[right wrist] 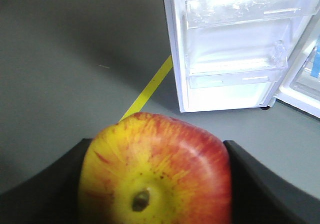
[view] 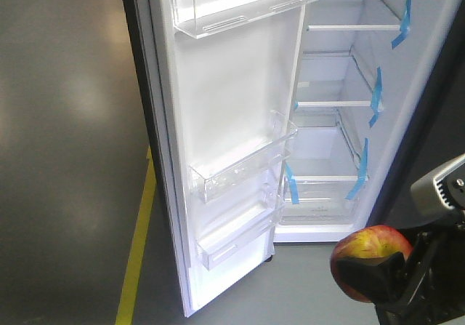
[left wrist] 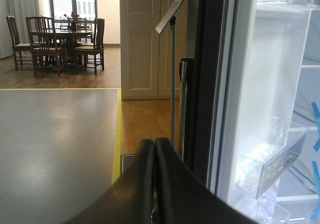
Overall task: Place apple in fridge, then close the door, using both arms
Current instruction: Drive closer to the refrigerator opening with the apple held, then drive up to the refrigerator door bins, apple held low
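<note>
Right pincer (view: 372,274) grips the apple (right wrist: 155,164) near right, short of the open fridge (view: 327,121), not yet lined up to go in. Left pincer (left wrist: 154,154) is pressed shut, empty I think, beside the door (view: 232,107) to push it.

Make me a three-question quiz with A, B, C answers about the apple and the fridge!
1. Where is the apple?
A) on a fridge shelf
B) between the right fingers
C) on the floor

2. What colour is the tape inside the fridge?
A) blue
B) red
C) green

3. How is the door?
A) shut
B) open
C) taken off

Answers:
1 B, black fingers press on both its sides, outside the fridge.
2 A, blue strips run down the inside wall.
3 B, its white inner face and clear bins show.
</note>
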`<state>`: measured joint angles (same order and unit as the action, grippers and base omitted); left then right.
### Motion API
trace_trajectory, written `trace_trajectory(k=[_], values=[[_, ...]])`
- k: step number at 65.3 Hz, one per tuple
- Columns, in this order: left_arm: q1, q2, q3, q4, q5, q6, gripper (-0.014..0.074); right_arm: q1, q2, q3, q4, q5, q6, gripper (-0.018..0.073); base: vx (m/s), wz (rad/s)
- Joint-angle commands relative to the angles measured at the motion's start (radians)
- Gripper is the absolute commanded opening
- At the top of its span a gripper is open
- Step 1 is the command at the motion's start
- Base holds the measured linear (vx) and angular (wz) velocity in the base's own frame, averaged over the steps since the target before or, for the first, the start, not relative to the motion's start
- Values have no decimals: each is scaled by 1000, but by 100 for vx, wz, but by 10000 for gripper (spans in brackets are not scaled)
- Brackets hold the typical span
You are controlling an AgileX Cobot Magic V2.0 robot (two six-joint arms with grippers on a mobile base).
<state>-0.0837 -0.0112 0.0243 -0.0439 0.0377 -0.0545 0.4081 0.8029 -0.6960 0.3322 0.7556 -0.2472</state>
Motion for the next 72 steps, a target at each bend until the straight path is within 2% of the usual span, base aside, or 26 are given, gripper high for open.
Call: trace_trajectory(k=[1, 72], values=[[-6, -14, 28, -8, -73, -3, -6, 1, -9, -30, 17, -59, -6, 223, 6, 0], [-6, -14, 28, -8, -73, -3, -6, 1, -9, -30, 17, -59, -6, 223, 5, 0]])
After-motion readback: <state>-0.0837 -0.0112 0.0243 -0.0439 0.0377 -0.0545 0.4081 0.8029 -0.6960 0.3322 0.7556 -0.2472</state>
